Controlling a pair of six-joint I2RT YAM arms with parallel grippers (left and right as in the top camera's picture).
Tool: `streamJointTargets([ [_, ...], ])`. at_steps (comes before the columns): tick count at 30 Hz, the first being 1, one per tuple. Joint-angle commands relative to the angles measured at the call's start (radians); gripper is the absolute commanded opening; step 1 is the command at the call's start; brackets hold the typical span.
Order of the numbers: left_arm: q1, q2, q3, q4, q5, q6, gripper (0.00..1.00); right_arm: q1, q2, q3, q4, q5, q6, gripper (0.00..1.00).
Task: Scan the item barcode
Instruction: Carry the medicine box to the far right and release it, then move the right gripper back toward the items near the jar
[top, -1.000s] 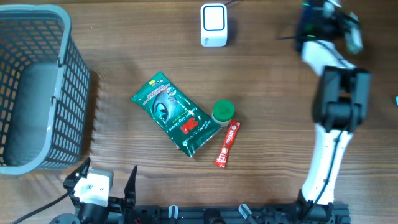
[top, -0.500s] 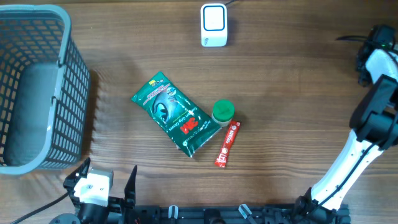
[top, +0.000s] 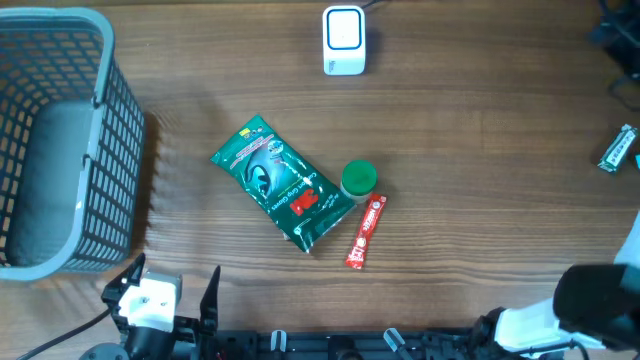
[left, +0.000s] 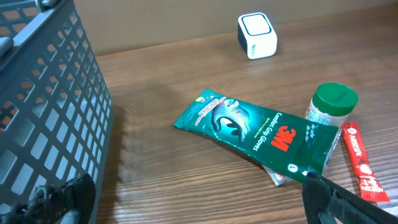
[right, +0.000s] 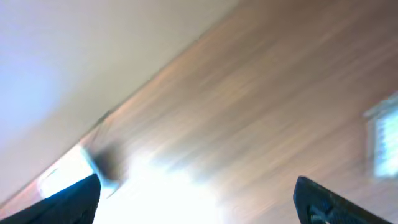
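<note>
A green foil glove packet (top: 283, 196) lies in the middle of the tabletop (top: 470, 200), long axis slanting far-left to near-right, ahead of the nearer left tool (top: 168, 283), spread and empty; the right tool (right: 196, 202) is likewise apart.

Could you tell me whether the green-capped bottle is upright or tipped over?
Upright: the bottle stands on its base, green cap on top; the overhead view shows only its round cap.

The right wrist view is all blurry, with the right claw (right: 196, 202) cut off at the bottom.
</note>
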Motion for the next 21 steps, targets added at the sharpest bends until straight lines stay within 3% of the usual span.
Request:
streamJointTargets([
  [1,-0.005,-0.002,-0.001,0.002,0.012,-0.003,1.0,0.095,0.016,-0.013,-0.163,-0.444,0.147,1.0],
  [5,-0.005,-0.002,-0.001,0.002,0.012,-0.003,1.0,0.276,0.018,-0.075,-0.311,-0.403,-0.014,1.0],
  [8,-0.005,-0.002,-0.001,0.002,0.012,-0.003,1.0,0.409,0.018,-0.108,-0.375,-0.283,0.056,1.0],
  [11,-0.005,-0.002,-0.001,0.002,0.012,-0.003,1.0,0.56,0.018,-0.15,-0.384,-0.129,0.226,1.0],
  [14,-0.005,-0.002,-0.001,0.002,0.012,-0.003,1.0,0.69,0.018,-0.188,-0.383,0.044,0.54,1.0],
  [18,-0.005,-0.002,-0.001,0.002,0.012,-0.003,1.0,0.804,0.018,-0.28,-0.309,0.087,0.933,1.0],
  [21,-0.005,-0.002,-0.001,0.002,0.012,-0.003,1.0,0.839,0.02,-0.385,-0.203,0.077,1.106,1.0],
])
